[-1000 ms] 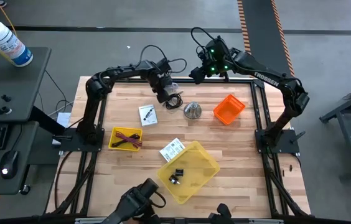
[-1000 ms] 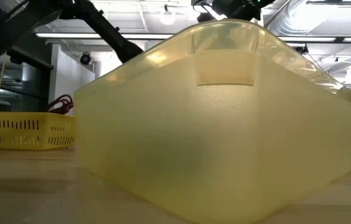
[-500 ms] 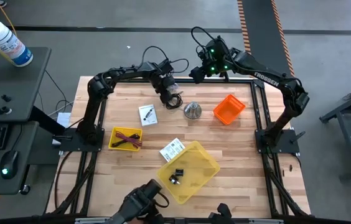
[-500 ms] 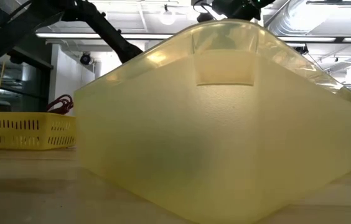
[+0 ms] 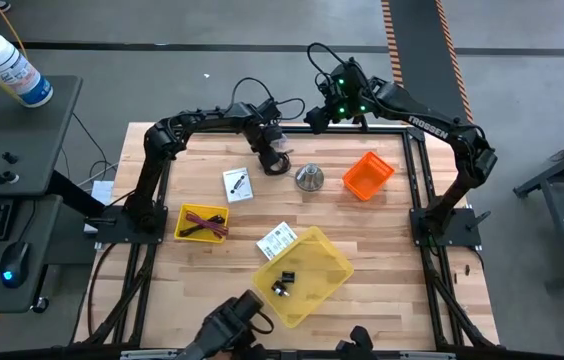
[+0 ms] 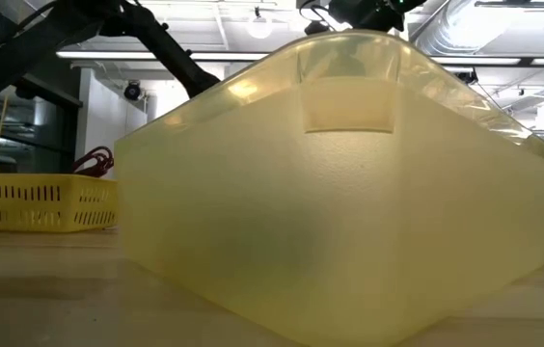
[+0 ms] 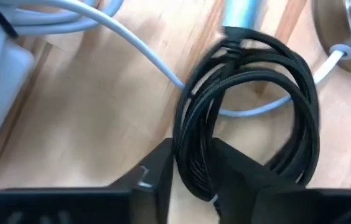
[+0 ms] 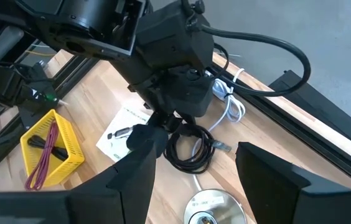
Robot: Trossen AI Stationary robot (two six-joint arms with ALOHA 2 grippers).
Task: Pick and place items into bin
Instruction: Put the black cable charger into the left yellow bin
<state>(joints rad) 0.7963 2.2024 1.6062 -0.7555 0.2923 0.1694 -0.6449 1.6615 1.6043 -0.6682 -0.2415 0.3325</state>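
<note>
- Left tool (image 5: pixel 276 157): lowered at the far side of the desk (image 5: pixel 382 230); its two fingers (image 7: pixel 157 177) straddle one side of the coiled black cable (image 7: pixel 250 118), the strands running between them; fingers narrowed about the bundle, yet whether they truly clench it cannot be told
- Coiled black cable: lies on the desk beside the silver cone-shaped metal piece (image 5: pixel 309 177), over a thin white lead (image 7: pixel 132 40); in the right wrist view it sits directly beneath the left tool (image 8: pixel 163 124)
- Right tool (image 8: pixel 191 162): held off the far edge of the desk, above the frame rail, fingers spread wide and grasping nothing
- White card with black mark (image 5: pixel 237 184): flat on the desk, just beside the left tool
- Small yellow basket (image 5: pixel 202 222): near the desk's left edge, holding a bundled purple-red cable and a black one
- Large yellow bin (image 5: pixel 304 274): at the near side of the desk, containing a black clip (image 5: pixel 283 283); a white printed label card (image 5: pixel 276 241) rests at its rim
- Orange tray (image 5: pixel 368 175): right of the metal piece, well apart from both tools
</note>
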